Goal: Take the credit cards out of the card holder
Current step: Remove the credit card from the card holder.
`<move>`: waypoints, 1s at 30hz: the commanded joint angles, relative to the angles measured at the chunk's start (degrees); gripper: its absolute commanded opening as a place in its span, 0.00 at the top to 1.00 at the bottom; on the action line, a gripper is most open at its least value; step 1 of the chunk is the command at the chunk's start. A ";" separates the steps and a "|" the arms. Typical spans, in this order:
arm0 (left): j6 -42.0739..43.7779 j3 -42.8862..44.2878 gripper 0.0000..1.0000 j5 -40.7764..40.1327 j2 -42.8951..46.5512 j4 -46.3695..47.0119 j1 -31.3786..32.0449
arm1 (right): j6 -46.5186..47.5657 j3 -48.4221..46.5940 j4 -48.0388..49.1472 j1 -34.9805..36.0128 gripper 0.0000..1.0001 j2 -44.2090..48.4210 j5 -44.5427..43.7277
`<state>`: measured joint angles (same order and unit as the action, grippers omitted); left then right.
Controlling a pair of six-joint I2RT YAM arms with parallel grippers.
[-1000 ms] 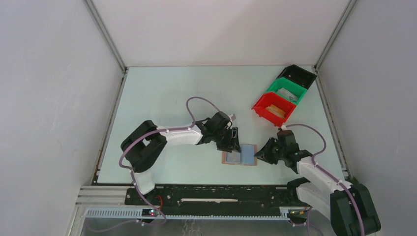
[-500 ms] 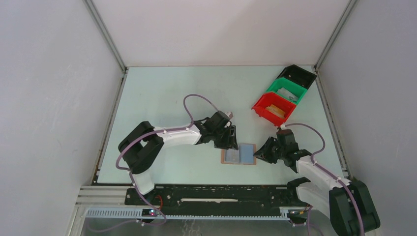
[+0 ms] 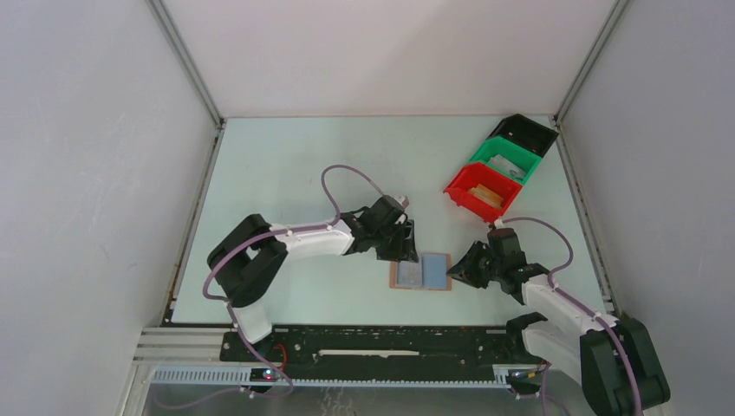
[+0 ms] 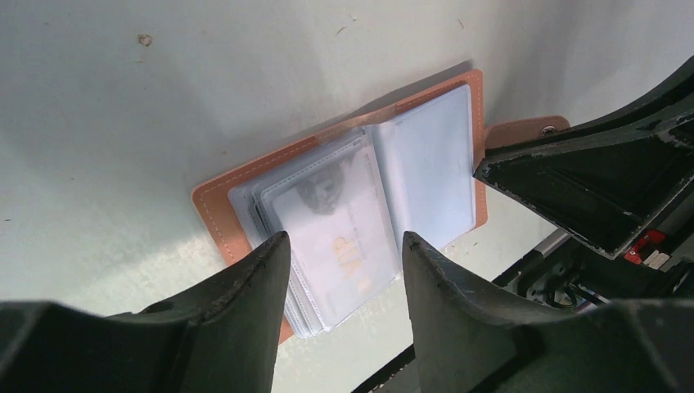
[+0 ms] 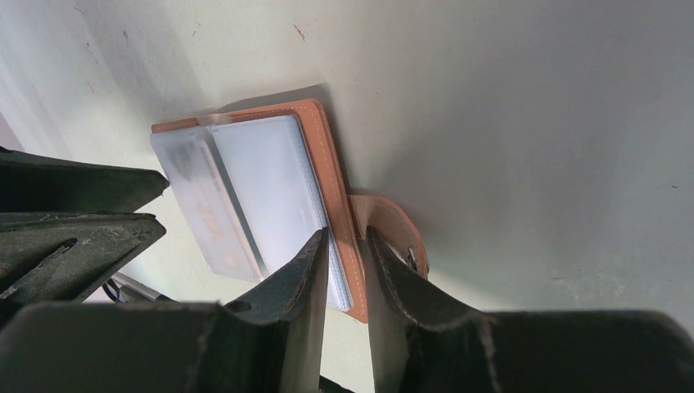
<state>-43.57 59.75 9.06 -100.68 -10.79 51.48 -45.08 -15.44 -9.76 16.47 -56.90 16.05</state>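
The card holder (image 3: pixel 421 273) lies open on the table, brown cover down and clear sleeves up. In the left wrist view its brown edge (image 4: pixel 219 214) frames a stack of sleeves, and the top one holds a pale credit card (image 4: pixel 327 209) with gold "VIP" lettering. My left gripper (image 4: pixel 344 239) hovers open over that card, above the holder's far left side (image 3: pixel 404 248). My right gripper (image 5: pixel 346 234) is shut on the holder's right cover edge (image 5: pixel 327 164), next to the strap tab (image 5: pixel 394 233). Other cards are hidden in the sleeves.
Red (image 3: pixel 482 191), green (image 3: pixel 505 162) and black (image 3: pixel 525 133) bins stand in a diagonal row at the back right, with items in the red and green ones. Grey walls close in the table on three sides. The arm bases sit along the near rail.
My left gripper has drawn back slightly to the left, off the holder's top edge. The holder and my right gripper have shifted a little to the left.
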 commanded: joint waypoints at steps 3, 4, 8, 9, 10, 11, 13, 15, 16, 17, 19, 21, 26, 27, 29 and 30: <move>-0.45 -1.21 0.42 -2.07 2.36 -0.20 0.16 | 0.63 0.33 0.26 -0.21 0.68 -0.99 -1.46; -0.39 -1.29 0.42 -1.91 2.30 -0.03 0.16 | 0.63 0.32 0.22 -0.21 0.68 -1.06 -1.46; -0.13 -1.28 0.42 -0.15 2.02 0.90 0.11 | 0.53 0.32 0.22 -0.21 0.68 -1.05 -1.55; -0.11 -1.27 0.43 0.30 1.91 1.21 0.11 | 0.59 0.32 0.26 -0.19 0.68 -1.06 -1.51; -0.03 -1.21 0.43 0.76 1.78 1.40 0.12 | 0.59 0.32 0.26 -0.21 0.68 -1.07 -1.47; 0.04 -0.97 0.43 1.08 1.54 1.43 0.14 | 0.52 0.32 0.22 -0.21 0.68 -1.01 -1.46; 0.15 -0.41 0.43 1.44 0.98 0.81 0.13 | 0.59 0.30 0.18 -0.21 0.68 -0.94 -1.47; 0.00 -0.26 0.42 1.66 0.56 0.68 0.11 | 0.51 0.27 0.10 -0.21 0.69 -0.92 -1.53; 0.05 -0.08 0.42 1.78 0.44 0.73 0.15 | 0.55 0.32 0.09 -0.21 0.69 -0.85 -1.51; 0.06 0.11 0.42 2.11 0.21 0.69 0.12 | 0.56 0.32 0.09 -0.23 0.69 -0.83 -1.55; -0.08 0.13 0.42 2.40 0.05 0.69 0.15 | 0.49 0.32 0.01 -0.17 0.69 -0.84 -1.55; -0.32 0.08 0.42 1.74 0.28 0.52 0.12 | 0.49 0.32 0.00 -0.21 0.69 -0.67 -1.55; -1.85 -0.41 0.42 -1.74 0.83 -1.20 0.11 | 0.49 0.32 0.00 -0.21 0.69 -0.66 -1.62; -2.01 -0.41 0.42 -1.79 0.65 -1.31 0.15 | 0.59 0.32 0.00 -0.21 0.69 -0.71 -1.57; -2.34 -0.42 0.42 -1.46 0.32 -1.30 0.13 | 0.57 0.39 0.00 -0.21 0.69 -0.76 -1.55; -2.45 -0.44 0.42 -1.42 0.17 -1.34 0.11 | 0.53 0.41 0.00 -0.21 0.69 -0.75 -1.55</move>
<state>-44.69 59.75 9.10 -100.73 -11.44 51.48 -45.12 -15.44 -9.54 16.47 -57.08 16.16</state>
